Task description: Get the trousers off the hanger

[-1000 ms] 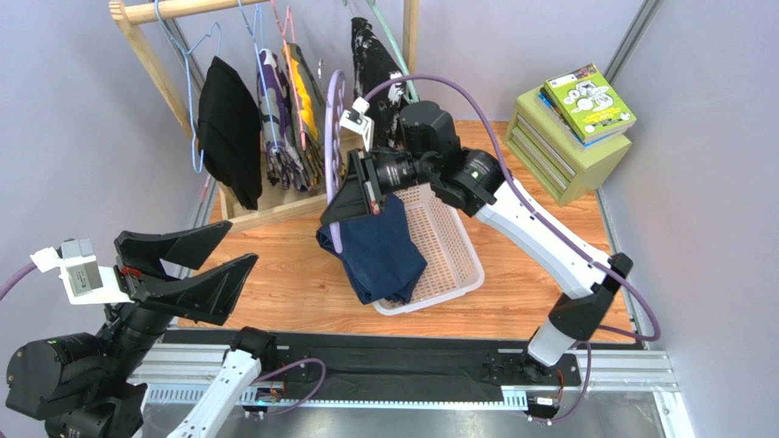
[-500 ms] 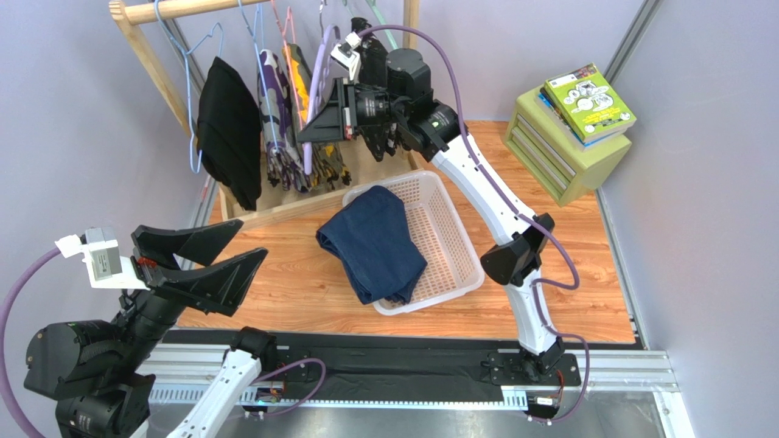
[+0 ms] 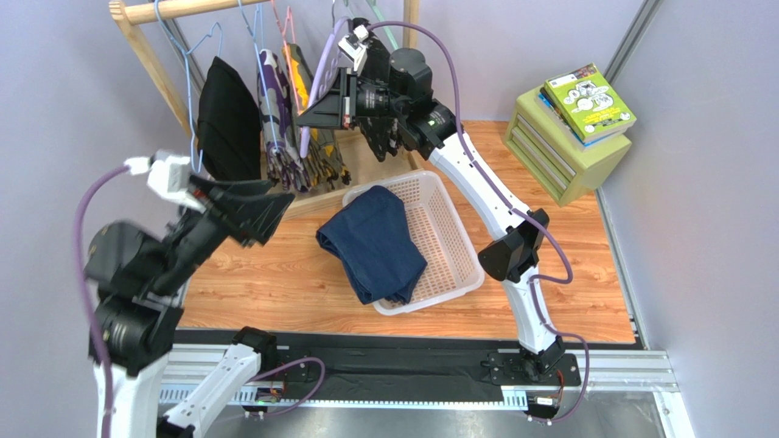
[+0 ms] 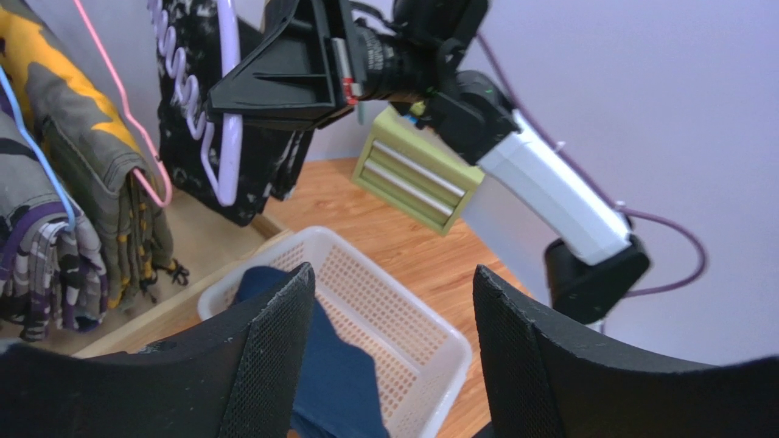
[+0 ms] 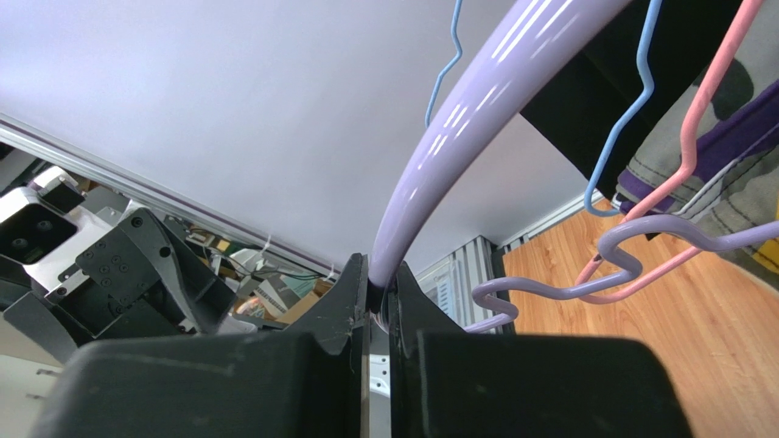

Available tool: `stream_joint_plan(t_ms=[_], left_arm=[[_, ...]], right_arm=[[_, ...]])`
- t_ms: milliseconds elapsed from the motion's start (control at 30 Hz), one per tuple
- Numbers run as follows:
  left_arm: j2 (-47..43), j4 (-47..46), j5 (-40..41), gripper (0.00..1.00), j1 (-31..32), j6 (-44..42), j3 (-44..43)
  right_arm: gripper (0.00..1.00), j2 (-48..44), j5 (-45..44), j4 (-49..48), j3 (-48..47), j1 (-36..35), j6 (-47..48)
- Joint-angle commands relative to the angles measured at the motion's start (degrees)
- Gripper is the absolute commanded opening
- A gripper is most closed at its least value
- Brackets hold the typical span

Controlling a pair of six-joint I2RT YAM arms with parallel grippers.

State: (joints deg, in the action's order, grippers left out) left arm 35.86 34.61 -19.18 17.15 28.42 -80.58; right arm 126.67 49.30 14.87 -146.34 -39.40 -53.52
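Observation:
The navy trousers lie folded half in the white basket, draped over its left rim, off the hanger; they also show in the left wrist view. The lilac hanger is bare and held up at the clothes rack. My right gripper is shut on the hanger's thick lilac bar, which is pinched between its fingers. My left gripper is open and empty, raised in the air left of the basket and pointing at it.
A wooden rack at the back left carries a black garment, patterned clothes, a black-and-white blotched garment and light-blue and pink hangers. A green drawer unit with books stands at the back right.
My right arm lifted the bare lilac hanger from above the basket up to the rack; the trousers stayed on the basket. My left arm lowered a little and swung toward the basket.

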Motion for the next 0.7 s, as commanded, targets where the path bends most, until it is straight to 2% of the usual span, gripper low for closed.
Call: stream_joint_plan(t_ms=[0,67,133,333,667], left_arm=[[10.18,0.19,-2.17,0.65,-0.01,-9.41,-4.76],[13.96,1.94,-2.09,0.57,-0.01,-12.15,-7.82],[15.03,1.60,0.61,0.53,-0.01,-15.67,-8.19],[18.19,5.02,5.11,0.54,0.08,-22.27,-9.16],[22.41,5.73,8.81,0.51,0.61,-25.35,-10.12]], right_arm=[[0.00,-4.76,-2.62,-3.72,1.67,-1.12,-1.59],[0.00,-5.90,-3.94,-3.27,2.81,-1.73,-2.90],[0.00,-7.13,-5.79,-3.01,4.83,-1.91,-4.74],[0.00,-8.63,-8.78,-0.90,5.98,-2.35,-6.42],[0.00,-9.86,-9.83,-0.54,8.62,-3.05,-7.48]])
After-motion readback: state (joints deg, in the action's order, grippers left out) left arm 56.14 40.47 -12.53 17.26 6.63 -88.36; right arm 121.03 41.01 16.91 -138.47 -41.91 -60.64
